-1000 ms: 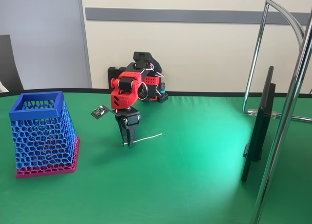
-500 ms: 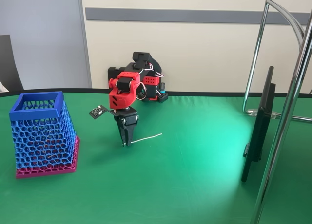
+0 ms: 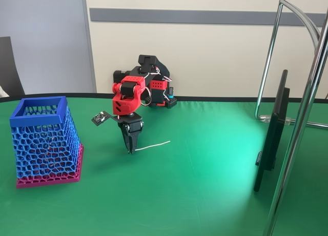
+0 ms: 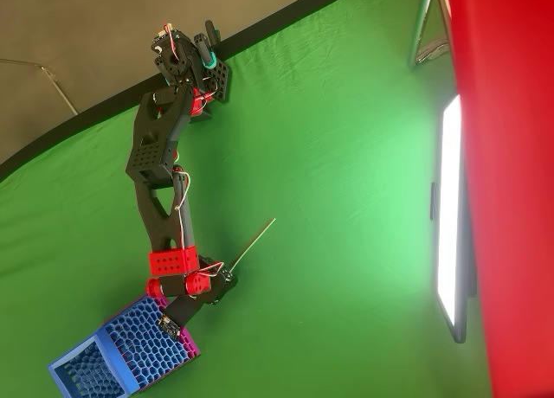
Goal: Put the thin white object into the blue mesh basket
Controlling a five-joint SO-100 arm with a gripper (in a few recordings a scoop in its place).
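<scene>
Green cloth table [image 3: 205, 184]. Claw [image 3: 131, 150] pointing down, part open at end of white stick [image 3: 154, 144], not yet gripped; basket [image 3: 43, 138] waiting left in fixed view.

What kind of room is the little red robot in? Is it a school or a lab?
Probably a lab or workshop set up for robot practice. A small robot arm is fixed at the edge of a table covered in green cloth, a flat screen stands beside it, and shiny metal stand poles rise nearby.
</scene>
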